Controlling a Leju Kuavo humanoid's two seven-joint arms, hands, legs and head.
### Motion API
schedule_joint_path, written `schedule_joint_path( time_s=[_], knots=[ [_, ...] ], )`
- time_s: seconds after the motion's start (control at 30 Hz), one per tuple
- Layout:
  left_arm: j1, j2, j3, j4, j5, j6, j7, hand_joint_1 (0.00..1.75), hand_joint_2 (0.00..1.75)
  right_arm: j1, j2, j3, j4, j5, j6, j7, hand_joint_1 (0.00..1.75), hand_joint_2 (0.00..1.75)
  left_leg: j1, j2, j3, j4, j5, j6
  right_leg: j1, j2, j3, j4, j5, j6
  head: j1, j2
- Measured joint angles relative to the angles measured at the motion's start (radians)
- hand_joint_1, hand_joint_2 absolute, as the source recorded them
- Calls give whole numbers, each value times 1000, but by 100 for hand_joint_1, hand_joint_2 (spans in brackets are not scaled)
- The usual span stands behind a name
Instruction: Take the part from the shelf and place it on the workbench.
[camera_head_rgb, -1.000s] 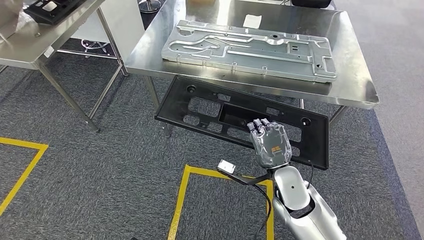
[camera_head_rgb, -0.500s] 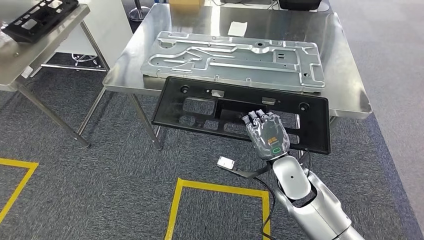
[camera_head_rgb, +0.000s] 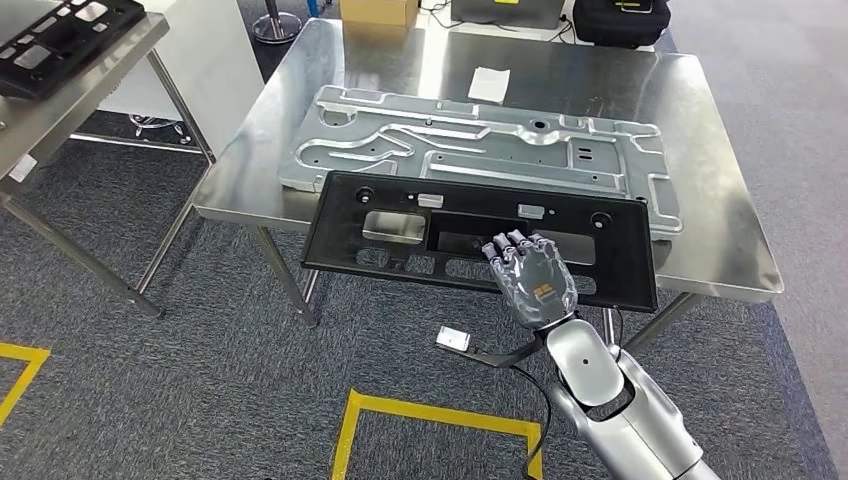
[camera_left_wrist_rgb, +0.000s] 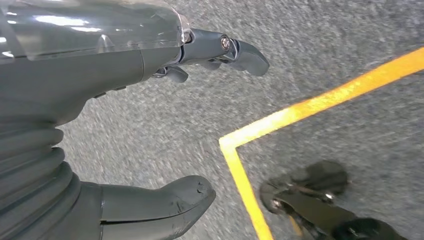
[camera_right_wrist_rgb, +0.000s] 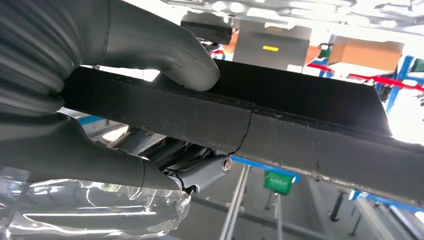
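Black part (camera_head_rgb: 480, 235) gripped by right hand (camera_head_rgb: 532, 280); wrist view shows thumb (camera_right_wrist_rgb: 165, 47) clamping its edge.

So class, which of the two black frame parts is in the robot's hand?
The black frame over the workbench's near edge; the right hand grips it. The other frame lies on the left-side table.

Counted: two black plastic frames, one (camera_head_rgb: 480, 235) held over the near worktop (camera_head_rgb: 720, 250), another (camera_head_rgb: 55, 35) on the far left worktop (camera_head_rgb: 70, 85); one metal plate (camera_head_rgb: 480, 150); one paper slip (camera_head_rgb: 489, 84); one cardboard box (camera_head_rgb: 378, 11).
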Motion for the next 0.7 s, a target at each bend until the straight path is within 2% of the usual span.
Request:
schedule_joint_path(
  time_s=[0.03,0.07,0.1,0.17,0.2,0.23,0.27,0.3,0.33,0.37,0.4,0.43,0.47,0.5,0.53,0.57,0.6,0.67,0.7],
  knots=[
    [1,0,0,0,0,0,0,0,175,8,2,-6,3,0,-1,-7,175,175,2,-3,24,-1,-18,-2,-3,-1,-19,-26,-30,3,0,0],
    [2,0,0,0,0,0,0,0,175,15,3,-12,6,0,-2,-13,175,175,3,-6,48,-1,-37,-6,-5,-2,-30,-67,-27,5,0,0],
    [3,-1,0,0,0,0,0,0,175,22,4,-18,10,0,-5,-19,175,175,5,-7,69,-2,-57,-9,-6,-4,-35,-123,25,5,1,0],
    [5,-1,0,0,1,0,-1,0,175,37,9,-32,17,0,-12,-33,175,175,4,-8,111,0,-98,-20,-2,-10,-33,-222,198,-2,3,0],
    [5,-1,0,0,2,0,-1,0,175,45,15,-41,20,0,-16,-42,175,175,3,-9,130,-4,-117,-26,1,-11,-27,-246,261,-10,4,0],
    [4,-1,0,0,2,0,-1,0,175,52,22,-51,23,0,-19,-53,175,175,2,-9,147,-1,-124,-34,4,-11,-19,-253,286,-21,5,0],
    [1,-1,0,0,2,0,-2,0,175,56,32,-63,24,0,-21,-63,175,175,1,-9,151,10,-120,-40,5,-10,-6,-251,276,-32,4,0],
    [-3,-1,0,0,3,0,-3,0,175,59,41,-77,26,0,-24,-72,175,175,2,-6,142,43,-103,-46,4,-7,7,-255,267,-41,4,0],
    [-7,-1,0,0,3,0,-4,0,175,61,49,-91,29,0,-28,-79,175,175,3,-3,116,97,-79,-51,2,-7,21,-261,259,-49,2,0],
    [-10,-1,0,0,4,0,-4,0,175,62,57,-103,32,0,-31,-83,175,175,4,0,76,161,-66,-55,1,-6,36,-266,251,-56,0,0],
    [-10,-1,0,0,4,0,-4,0,175,65,64,-114,37,0,-34,-87,175,175,6,4,32,221,-71,-59,0,-5,51,-271,242,-61,-2,0],
    [-9,-1,0,0,6,0,-5,0,175,69,69,-122,43,0,-37,-91,175,175,6,6,-11,265,-100,-63,-1,-4,66,-274,231,-64,-4,0],
    [-8,-1,0,0,8,0,-5,0,175,74,73,-129,49,0,-38,-94,175,175,7,7,-48,289,-147,-65,-1,-1,82,-276,218,-65,-4,0],
    [-6,-1,0,0,11,0,-5,0,175,79,77,-135,55,0,-39,-96,175,175,7,8,-77,291,-196,-65,-1,1,98,-277,204,-64,-5,0],
    [-4,0,0,0,14,0,-6,0,175,85,80,-140,61,0,-41,-97,175,175,7,9,-98,274,-228,-65,-1,3,116,-278,189,-63,-5,0],
    [-3,0,0,0,16,0,-6,0,175,89,82,-144,67,0,-43,-98,175,175,7,10,-112,238,-225,-63,-1,4,135,-278,174,-61,-5,0],
    [-2,1,0,0,17,0,-6,0,175,92,85,-147,73,0,-45,-98,175,175,7,11,-119,186,-179,-60,-1,5,154,-278,158,-59,-6,0],
    [4,1,0,0,18,0,-6,0,175,95,88,-152,85,0,-51,-98,175,175,4,13,-125,84,-19,-52,2,6,181,-273,128,-50,-7,0],
    [5,1,0,0,18,0,-6,0,175,96,90,-154,91,0,-53,-98,175,175,2,13,-125,57,41,-47,4,7,188,-272,116,-44,-7,0]
  ],
)
